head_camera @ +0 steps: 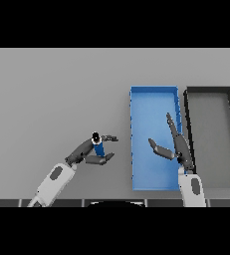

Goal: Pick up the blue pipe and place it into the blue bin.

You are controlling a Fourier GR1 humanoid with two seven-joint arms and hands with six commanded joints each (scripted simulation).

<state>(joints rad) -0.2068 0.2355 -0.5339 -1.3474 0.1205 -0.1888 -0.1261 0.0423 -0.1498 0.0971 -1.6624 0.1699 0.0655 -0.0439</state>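
The blue pipe (98, 147) is left of the blue bin (154, 94), a little way off its long left wall and outside it — between the left hand's open fingers and thumb, which have not yet closed round it. The right hand (175, 147) is over the bin's right half, fingers straight and thumb spread toward the bin's middle, grasping nothing. A dark bin (211, 89) lies just right of the blue bin, on the grey table (57, 89).
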